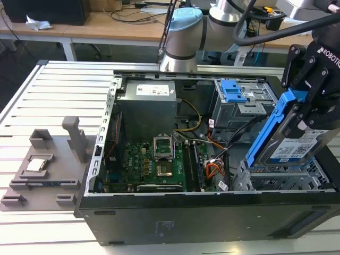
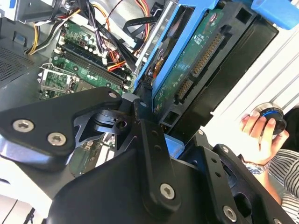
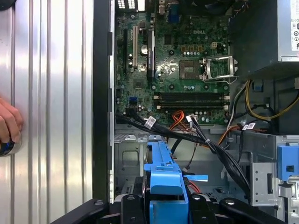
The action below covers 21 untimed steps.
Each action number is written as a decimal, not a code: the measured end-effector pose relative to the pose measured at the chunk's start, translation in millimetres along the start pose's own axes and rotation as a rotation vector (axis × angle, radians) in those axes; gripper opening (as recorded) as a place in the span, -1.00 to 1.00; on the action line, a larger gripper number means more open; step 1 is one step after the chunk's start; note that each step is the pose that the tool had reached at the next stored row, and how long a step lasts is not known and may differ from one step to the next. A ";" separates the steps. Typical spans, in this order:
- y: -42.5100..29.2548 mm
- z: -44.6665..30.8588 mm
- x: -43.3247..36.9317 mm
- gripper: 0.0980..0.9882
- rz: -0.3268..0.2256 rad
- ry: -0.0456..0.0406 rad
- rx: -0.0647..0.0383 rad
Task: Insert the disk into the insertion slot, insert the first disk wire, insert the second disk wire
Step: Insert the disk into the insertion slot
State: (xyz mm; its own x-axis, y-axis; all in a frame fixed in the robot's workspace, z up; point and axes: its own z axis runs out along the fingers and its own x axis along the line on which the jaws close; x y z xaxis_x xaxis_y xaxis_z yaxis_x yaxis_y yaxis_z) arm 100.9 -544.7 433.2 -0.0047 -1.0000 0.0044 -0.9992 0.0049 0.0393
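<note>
Slatted metal bench (image 1: pixel 53 106) w/ open PC case (image 1: pixel 159 223); gripper (image 1: pixel 308 118) fingers pinching disk (image 1: pixel 291 150), tilted, 3 o'clock of mobo (image 1: pixel 154 164), above insertion slot (image 1: pixel 276 180). Not inserted yet; both wires pending.

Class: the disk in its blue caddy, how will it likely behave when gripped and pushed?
Probably stiff: the disk is a flat metal slab, held tilted without sagging. Its blue caddy looks like thin plastic, so may flex. The exposed circuit board seems fragile.

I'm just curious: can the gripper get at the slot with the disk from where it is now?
Probably yes: the gripper holds the disk tilted just above the slot, though black cables run close by.
</note>
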 end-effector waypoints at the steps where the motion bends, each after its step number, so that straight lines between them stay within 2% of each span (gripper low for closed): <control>1: -0.4 0.6 0.4 -0.39 0.000 0.0002 0.000; 10: -1.0 7.7 4.1 -0.39 -0.001 0.0001 0.000; 14: -1.3 14.5 4.3 -0.39 -0.001 0.0000 0.000; 17: -1.6 21.9 4.2 -0.39 -0.001 -0.0001 0.000; 21: -2.1 35.8 4.2 -0.39 -0.001 0.0000 0.000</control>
State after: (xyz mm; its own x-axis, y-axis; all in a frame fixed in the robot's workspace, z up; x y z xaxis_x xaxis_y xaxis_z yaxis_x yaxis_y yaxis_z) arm 101.6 -549.0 397.4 -0.0040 -1.0000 0.0044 -0.9992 0.0041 0.0394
